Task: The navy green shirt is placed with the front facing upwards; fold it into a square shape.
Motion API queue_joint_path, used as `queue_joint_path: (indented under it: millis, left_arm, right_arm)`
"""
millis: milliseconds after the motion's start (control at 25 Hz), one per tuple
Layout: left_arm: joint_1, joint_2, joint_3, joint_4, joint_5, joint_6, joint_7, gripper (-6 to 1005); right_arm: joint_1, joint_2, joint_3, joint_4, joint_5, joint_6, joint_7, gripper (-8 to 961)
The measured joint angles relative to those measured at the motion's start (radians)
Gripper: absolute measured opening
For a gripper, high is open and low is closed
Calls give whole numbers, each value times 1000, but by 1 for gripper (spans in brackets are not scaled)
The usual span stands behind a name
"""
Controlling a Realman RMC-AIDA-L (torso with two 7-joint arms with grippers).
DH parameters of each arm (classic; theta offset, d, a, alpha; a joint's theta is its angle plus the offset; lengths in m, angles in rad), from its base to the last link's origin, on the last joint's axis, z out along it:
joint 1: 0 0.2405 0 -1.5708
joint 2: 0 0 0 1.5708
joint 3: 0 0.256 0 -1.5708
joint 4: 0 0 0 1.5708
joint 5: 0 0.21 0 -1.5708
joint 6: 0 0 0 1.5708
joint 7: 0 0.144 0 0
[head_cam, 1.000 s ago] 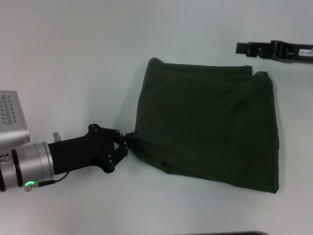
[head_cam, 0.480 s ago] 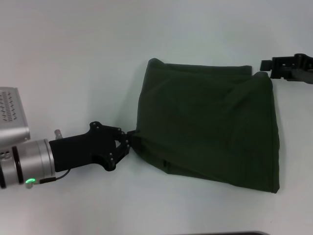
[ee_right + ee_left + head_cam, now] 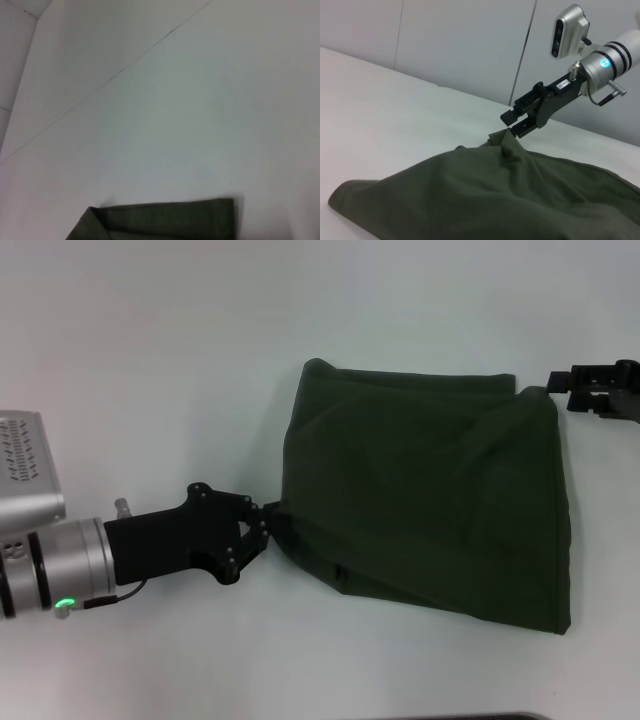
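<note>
The navy green shirt (image 3: 430,500) lies folded into a rough rectangle on the white table, plain green side up, with no print showing. My left gripper (image 3: 264,528) is shut on its near left corner, and the cloth there is drawn into a small point. At the far right corner my right gripper (image 3: 560,390) hovers open. In the left wrist view the right gripper (image 3: 516,124) has its jaws apart just beside a raised peak of the shirt (image 3: 495,195). The right wrist view catches only a folded edge of the shirt (image 3: 165,220).
The white table (image 3: 150,360) stretches bare to the left and far side of the shirt. A dark object (image 3: 450,717) peeks in at the near edge. Pale wall panels (image 3: 445,45) stand behind the table.
The right gripper has moved rightward and nearer, from beyond the shirt's far edge to its far right corner. The left gripper has edged slightly right, still holding the near left corner.
</note>
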Motion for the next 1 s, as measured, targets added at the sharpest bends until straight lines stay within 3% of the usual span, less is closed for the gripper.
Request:
queue_joint_path:
  millis: [200, 880, 1000]
  left_arm:
    - [-2, 1, 1, 1, 0, 1, -1, 39]
    - [6, 5, 1, 3, 2, 1, -1, 39]
    - [13, 6, 1, 2, 2, 1, -1, 39]
  right_arm:
    - [12, 24, -4, 11, 0, 31, 0, 603]
    - [52, 43, -33, 68, 3, 64, -8, 550]
    - [55, 48, -29, 64, 7, 64, -20, 407]
